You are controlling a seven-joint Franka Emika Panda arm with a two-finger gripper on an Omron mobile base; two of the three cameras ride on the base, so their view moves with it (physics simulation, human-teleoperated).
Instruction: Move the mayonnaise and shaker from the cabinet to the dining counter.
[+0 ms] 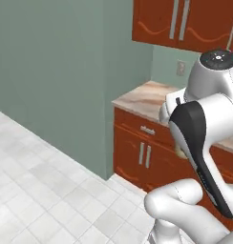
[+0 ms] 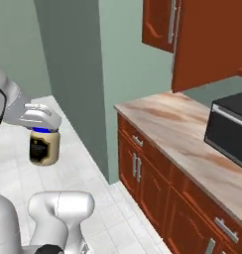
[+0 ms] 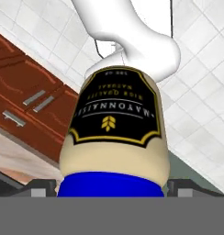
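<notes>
**Mayonnaise jar held in the air, away from the wall counter**

The gripper clamps the mayonnaise by its blue lid, jaws spread wide around it, and the jar hangs below the hand over the white tiled floor. In the right base view the jar sits upright, cream body and dark label facing the camera, well apart from the wall counter to its right. It touches nothing but the fingers.

The hand view looks down along the jar: the blue lid fills the bottom of the picture between the two dark finger tips, and the black label with gold lettering reads "MAYONNAISE" upside down. Past the jar lie floor tiles and the red-brown drawer fronts of the low cupboards.

The cabinet hangs above the wall counter with one door standing open, edge towards the camera. A black toaster oven rests on the counter at the right. In the left base view the cabinet's arched doors and silver handles show at the top right, behind the arm.
</notes>
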